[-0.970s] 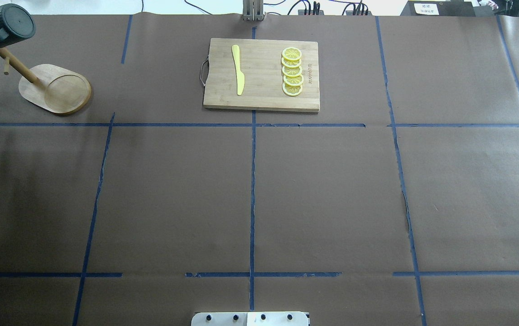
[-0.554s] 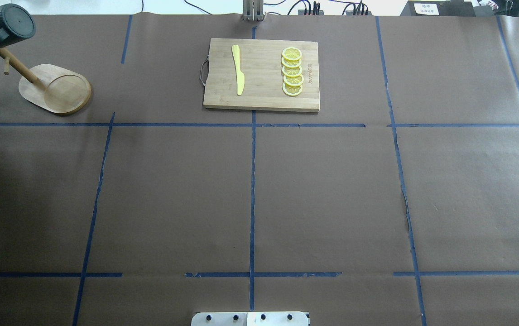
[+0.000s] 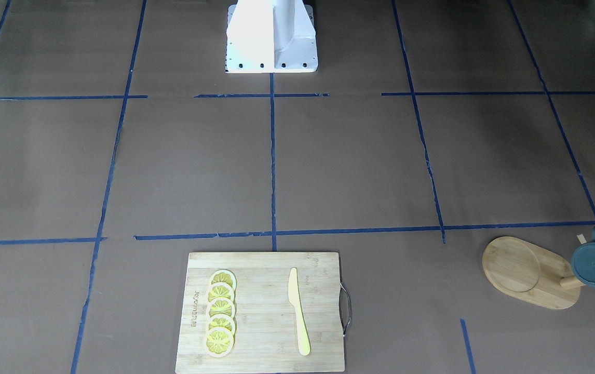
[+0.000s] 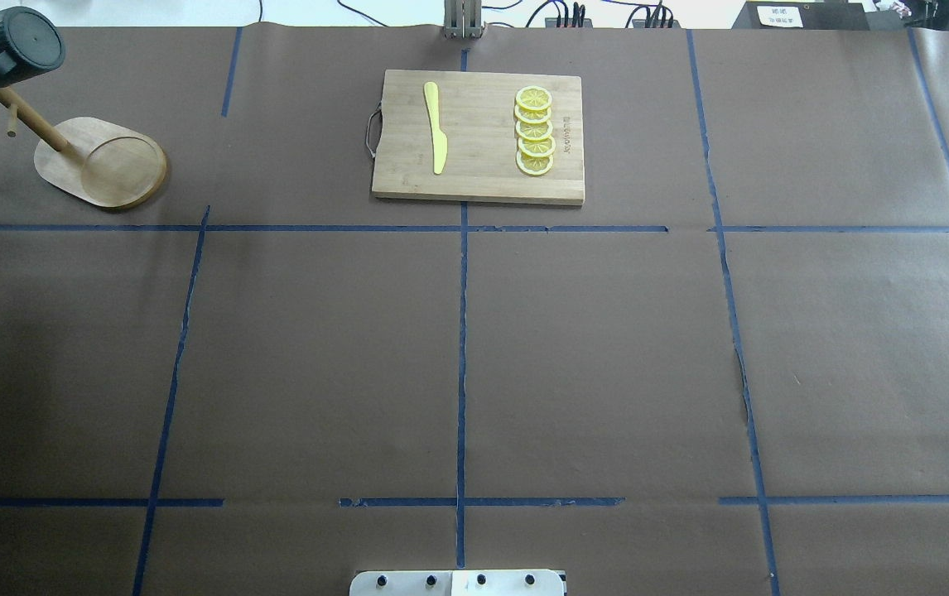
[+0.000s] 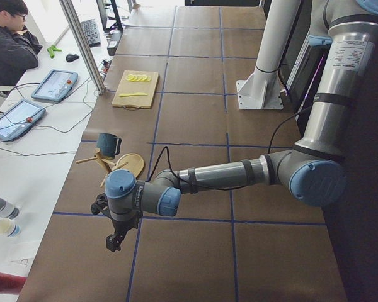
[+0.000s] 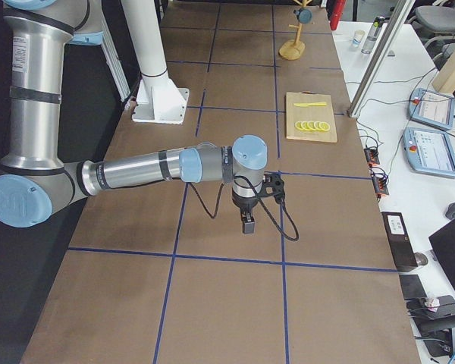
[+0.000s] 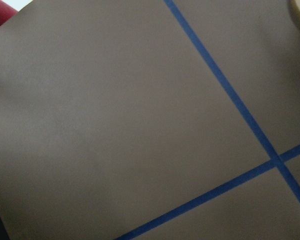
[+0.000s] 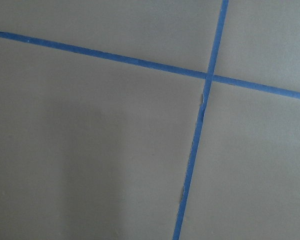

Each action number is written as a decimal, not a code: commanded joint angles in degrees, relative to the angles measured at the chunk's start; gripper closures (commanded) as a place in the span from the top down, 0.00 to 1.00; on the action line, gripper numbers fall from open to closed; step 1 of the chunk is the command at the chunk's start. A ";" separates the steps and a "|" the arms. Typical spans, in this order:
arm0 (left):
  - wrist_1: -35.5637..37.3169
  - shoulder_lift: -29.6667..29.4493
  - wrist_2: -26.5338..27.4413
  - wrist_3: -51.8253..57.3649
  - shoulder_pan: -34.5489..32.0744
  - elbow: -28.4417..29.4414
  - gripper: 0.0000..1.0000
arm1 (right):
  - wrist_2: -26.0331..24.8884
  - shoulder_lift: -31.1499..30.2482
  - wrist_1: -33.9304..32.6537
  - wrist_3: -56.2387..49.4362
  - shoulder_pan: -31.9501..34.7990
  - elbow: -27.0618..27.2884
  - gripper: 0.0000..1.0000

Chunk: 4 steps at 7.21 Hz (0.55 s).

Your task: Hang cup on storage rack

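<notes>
Cup hangs on the storage rack, upper left.
Left pincer and right pincer hover well apart from it; open or closed, cannot tell.

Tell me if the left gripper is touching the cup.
Apart. Exterior left view shows the left gripper hanging well clear of the cup on the storage rack.

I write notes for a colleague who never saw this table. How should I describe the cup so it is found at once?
On the brown table, go to the far corner on the robot's left, where a bamboo rack stands. The cup hangs high on it. It alone is dark teal; the board, knife and lemon slices are pale or yellow.
</notes>
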 commanded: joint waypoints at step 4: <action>17.41 13.72 -13.24 -18.36 -4.83 -24.71 1.00 | -0.01 -0.22 0.00 -0.24 0.00 0.00 1.00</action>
